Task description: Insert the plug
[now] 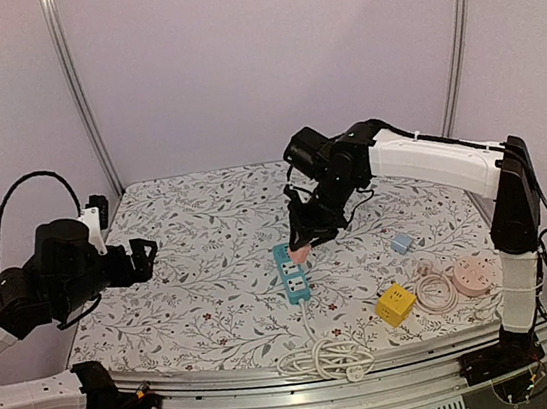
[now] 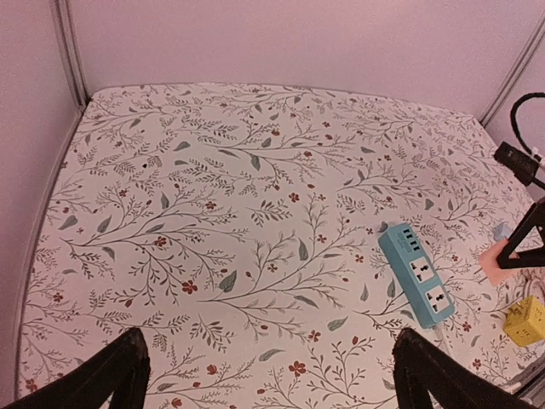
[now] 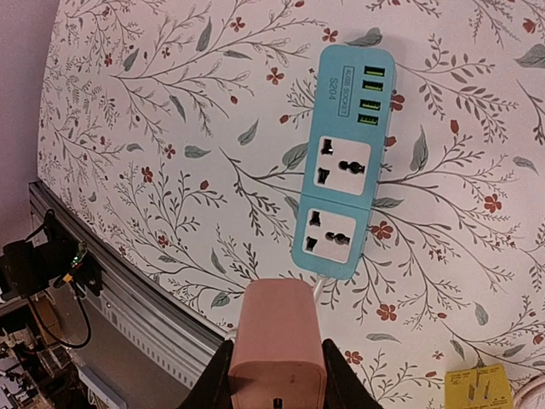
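The table (image 1: pixel 208 243), covered in a floral cloth, carries the blue power strip (image 1: pixel 292 274) near its middle. The right arm (image 1: pixel 429 159) reaches in from the right of the strip, and the left arm (image 1: pixel 51 274) sits well to the strip's left. The left gripper (image 1: pixel 144 257) has its jaws spread wide with nothing between them. The strip shows 2 sockets and 4 green ports, and both sockets are bare in the right wrist view. A white cable (image 1: pixel 324 359) lies bundled on the near side of the strip. A round pink disc (image 1: pixel 472 277) and a yellow cube (image 1: pixel 396 303) lie to the strip's right. The right gripper (image 1: pixel 304 241) is clamped on the pink plug (image 1: pixel 300 252), which hangs above the strip, clear of it. A small light-blue block (image 1: pixel 401 243) sits right of the strip.
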You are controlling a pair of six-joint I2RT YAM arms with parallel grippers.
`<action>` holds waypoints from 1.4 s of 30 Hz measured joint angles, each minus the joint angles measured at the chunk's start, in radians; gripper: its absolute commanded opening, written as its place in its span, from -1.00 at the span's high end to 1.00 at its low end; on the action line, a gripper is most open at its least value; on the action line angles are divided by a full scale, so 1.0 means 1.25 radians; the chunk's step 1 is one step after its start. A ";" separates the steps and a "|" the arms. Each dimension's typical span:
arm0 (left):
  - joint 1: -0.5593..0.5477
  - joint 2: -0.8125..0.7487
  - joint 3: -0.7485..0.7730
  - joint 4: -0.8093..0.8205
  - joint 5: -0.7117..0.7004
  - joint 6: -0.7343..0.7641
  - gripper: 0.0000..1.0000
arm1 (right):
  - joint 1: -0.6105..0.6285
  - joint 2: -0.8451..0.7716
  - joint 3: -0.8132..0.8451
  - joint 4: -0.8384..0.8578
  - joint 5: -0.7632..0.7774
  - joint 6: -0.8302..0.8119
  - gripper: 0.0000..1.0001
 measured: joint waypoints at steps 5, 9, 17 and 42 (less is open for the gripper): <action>0.000 -0.082 -0.032 0.016 0.003 0.000 -0.99 | 0.016 0.022 0.000 -0.021 0.006 0.009 1.00; 0.000 -0.146 -0.059 0.016 -0.005 -0.003 -0.99 | 0.016 0.027 0.000 -0.026 0.010 0.009 1.00; -0.007 -0.120 -0.060 0.008 -0.019 -0.008 -0.99 | 0.017 0.039 0.002 -0.029 0.012 0.012 1.00; -0.008 -0.037 -0.038 -0.052 -0.024 -0.020 -0.99 | 0.034 0.152 0.056 -0.034 0.014 0.016 1.00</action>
